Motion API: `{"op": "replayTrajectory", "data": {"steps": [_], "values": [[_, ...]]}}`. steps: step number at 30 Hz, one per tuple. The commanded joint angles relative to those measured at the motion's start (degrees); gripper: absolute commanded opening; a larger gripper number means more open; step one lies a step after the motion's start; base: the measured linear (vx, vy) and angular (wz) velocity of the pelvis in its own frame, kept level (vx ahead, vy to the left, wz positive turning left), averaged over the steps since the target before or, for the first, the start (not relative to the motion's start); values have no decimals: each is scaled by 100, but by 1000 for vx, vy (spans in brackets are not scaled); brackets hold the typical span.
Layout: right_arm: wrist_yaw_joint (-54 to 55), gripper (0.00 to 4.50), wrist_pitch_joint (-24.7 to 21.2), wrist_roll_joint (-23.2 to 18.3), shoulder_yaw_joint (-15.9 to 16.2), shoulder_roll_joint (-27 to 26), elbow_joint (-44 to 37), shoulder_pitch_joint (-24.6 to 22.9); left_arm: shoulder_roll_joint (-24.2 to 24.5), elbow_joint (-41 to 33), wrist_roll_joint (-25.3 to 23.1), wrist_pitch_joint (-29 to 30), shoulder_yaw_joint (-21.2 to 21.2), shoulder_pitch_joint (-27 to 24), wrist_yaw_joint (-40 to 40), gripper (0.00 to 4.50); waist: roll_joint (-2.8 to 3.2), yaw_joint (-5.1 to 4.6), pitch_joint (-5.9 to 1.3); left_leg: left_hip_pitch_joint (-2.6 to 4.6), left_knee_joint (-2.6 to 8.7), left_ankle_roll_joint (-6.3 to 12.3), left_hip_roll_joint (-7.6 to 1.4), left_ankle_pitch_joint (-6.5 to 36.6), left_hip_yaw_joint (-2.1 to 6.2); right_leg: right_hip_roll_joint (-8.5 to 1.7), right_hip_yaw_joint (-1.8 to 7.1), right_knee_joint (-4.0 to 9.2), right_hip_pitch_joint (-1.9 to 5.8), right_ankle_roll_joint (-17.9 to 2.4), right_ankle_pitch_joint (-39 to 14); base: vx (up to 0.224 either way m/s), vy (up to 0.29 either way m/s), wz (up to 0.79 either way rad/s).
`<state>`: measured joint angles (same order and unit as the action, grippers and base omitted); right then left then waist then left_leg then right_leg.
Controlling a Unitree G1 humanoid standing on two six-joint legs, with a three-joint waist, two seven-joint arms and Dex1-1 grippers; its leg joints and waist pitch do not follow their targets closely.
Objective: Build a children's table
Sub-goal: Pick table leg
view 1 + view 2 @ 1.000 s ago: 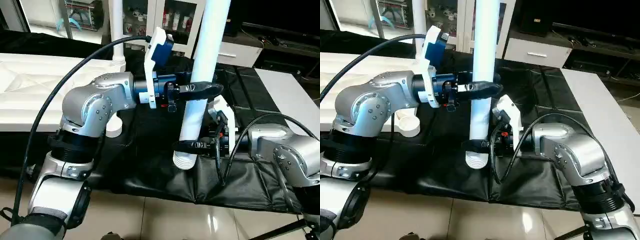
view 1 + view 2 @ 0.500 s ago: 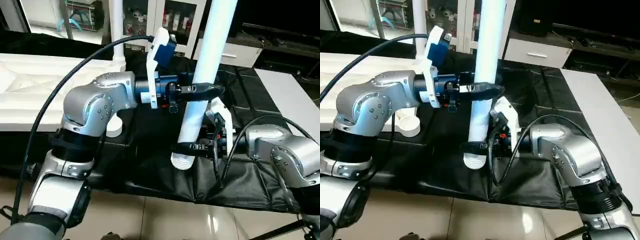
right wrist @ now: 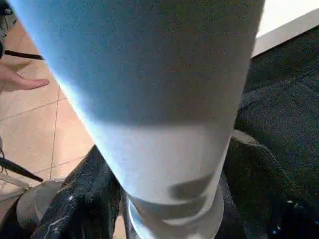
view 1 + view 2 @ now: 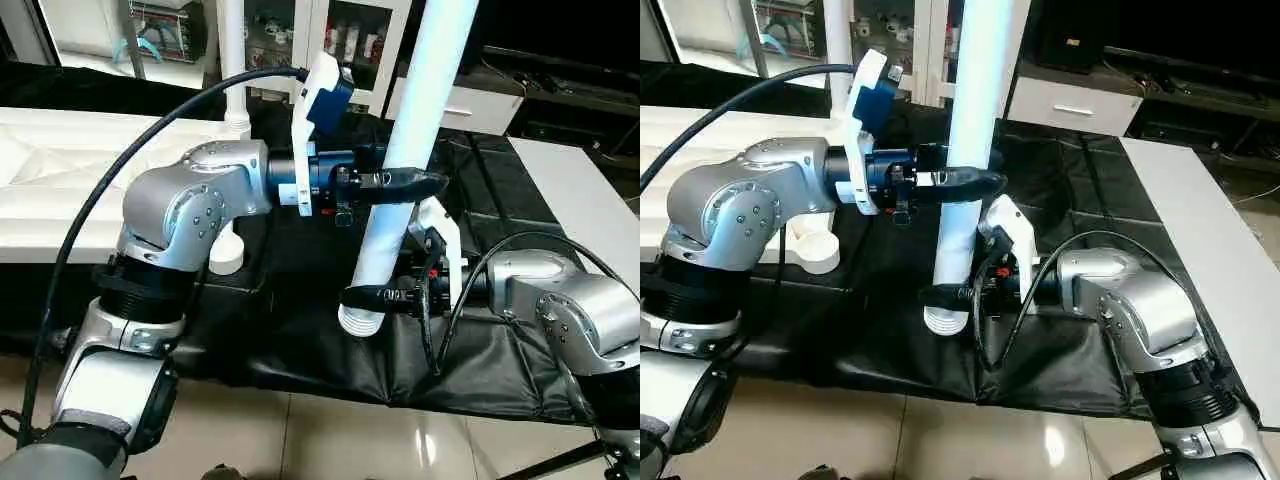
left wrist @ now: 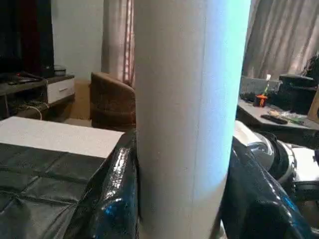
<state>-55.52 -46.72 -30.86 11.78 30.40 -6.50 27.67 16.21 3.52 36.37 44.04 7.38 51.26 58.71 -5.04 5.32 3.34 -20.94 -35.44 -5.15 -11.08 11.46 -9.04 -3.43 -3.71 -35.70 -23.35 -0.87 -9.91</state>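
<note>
Left pincer (image 4: 405, 185) is clamped mid-shaft on our upright leg (image 4: 420, 120), right pincer (image 4: 362, 297) bracketing it just above the threaded end (image 4: 361, 324) (gripping or loose, we cannot tell), presumably to steady it over the black-draped table (image 4: 500, 350).

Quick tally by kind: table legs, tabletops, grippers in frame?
Table legs: 2, the held leg and the standing leg at the tabletop's far corner
Tabletop: 1
Grippers: 2, the left gripper clamped on the held leg, the right gripper at its lower end
Total: 5
</note>
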Motion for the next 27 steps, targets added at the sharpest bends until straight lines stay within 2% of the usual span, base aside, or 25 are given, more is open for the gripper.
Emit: {"op": "replayTrajectory", "data": {"steps": [1,11,12,13,21,27], "values": [[4,295,75,55,-8,37,48,107,-77,-164,-11,4,206,63,156,177,48,19,-392,32,420,-65,-196,491,1,-440,281,367,364,-1065,-1035,0,0,0],[-37,295,32,10,-56,24,-71,126,-82,-93,-95,-74,265,49,162,177,46,16,-391,25,422,-70,-194,499,3,-439,280,370,369,-1048,-1059,0,0,0],[-40,324,8,-9,-62,23,-79,126,-85,-67,-105,-87,259,53,156,177,47,16,-390,29,422,-71,-195,507,3,-436,279,371,365,-1049,-1067,0,0,0],[-43,331,-11,-18,-65,30,-88,117,-97,-28,-119,-105,246,60,143,177,35,12,-390,27,421,-69,-197,504,1,-436,281,372,365,-1052,-1060,0,0,0],[90,342,80,88,-102,-20,-25,167,-76,20,-135,-136,218,63,162,177,48,12,-396,25,419,-68,-194,462,2,-437,281,358,370,-1085,-965,0,0,0],[91,342,85,97,-97,-11,-21,176,-66,-2,-157,-105,185,53,193,177,45,17,-394,30,422,-82,-198,501,5,-440,279,366,366,-1050,-1081,0,0,0]]}}
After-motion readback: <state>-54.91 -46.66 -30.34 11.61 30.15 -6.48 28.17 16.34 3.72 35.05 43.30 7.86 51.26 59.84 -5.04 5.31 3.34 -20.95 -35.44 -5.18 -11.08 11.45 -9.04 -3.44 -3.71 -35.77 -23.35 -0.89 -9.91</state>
